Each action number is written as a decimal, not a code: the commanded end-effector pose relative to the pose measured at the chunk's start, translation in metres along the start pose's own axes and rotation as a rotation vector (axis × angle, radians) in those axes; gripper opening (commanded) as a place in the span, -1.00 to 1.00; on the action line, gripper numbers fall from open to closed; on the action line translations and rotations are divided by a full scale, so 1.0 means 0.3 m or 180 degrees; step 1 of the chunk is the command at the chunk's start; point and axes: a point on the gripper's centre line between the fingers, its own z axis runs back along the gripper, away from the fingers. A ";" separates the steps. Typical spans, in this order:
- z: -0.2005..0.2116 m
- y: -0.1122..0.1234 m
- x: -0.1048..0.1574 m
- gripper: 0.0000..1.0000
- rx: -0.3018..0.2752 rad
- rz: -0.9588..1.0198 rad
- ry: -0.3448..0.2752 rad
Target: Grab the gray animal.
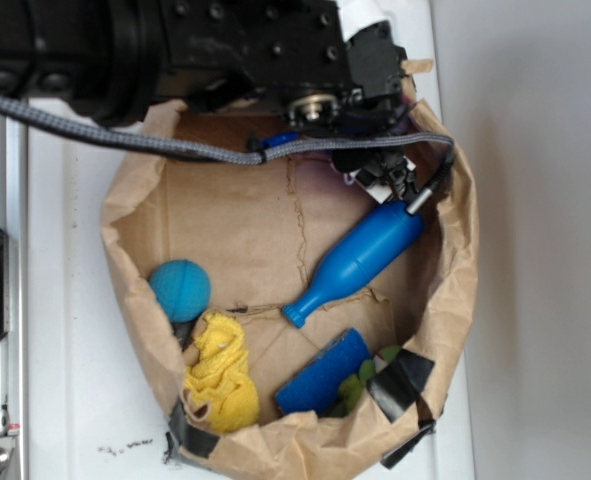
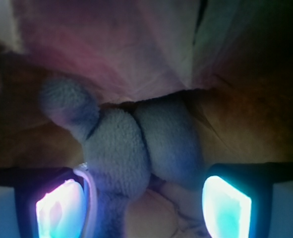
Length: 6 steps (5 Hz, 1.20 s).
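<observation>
In the exterior view the arm (image 1: 275,60) hides the gray animal (image 2: 136,148) (its lower body leaves the wrist frame).

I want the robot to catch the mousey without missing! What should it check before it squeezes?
1. Gray animal sits between the fingers: ok, wrist view shows it in the gap.
2. Gripper open: ok, the pads are apart.
3. Whitish string clear of the left pad: not ok, it lies against it.
4. Blue bottle out of the grasp: ok, not in the wrist view.
5. Low enough to pinch the body: cannot tell.
6. Paper bag wall clear of the fingers: cannot tell.
</observation>
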 end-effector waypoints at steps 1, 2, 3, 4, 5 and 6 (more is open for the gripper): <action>0.090 -0.060 -0.066 1.00 -0.0154 0.0037 -0.0114; 0.114 -0.053 -0.088 1.00 -0.0246 -0.0076 -0.0070; 0.068 -0.035 -0.056 1.00 -0.0124 -0.0017 -0.0096; 0.045 -0.017 -0.014 1.00 -0.0059 0.0064 -0.0074; 0.048 -0.008 0.024 1.00 -0.0048 0.0231 -0.0047; 0.064 -0.012 0.036 1.00 -0.0166 0.0204 -0.0118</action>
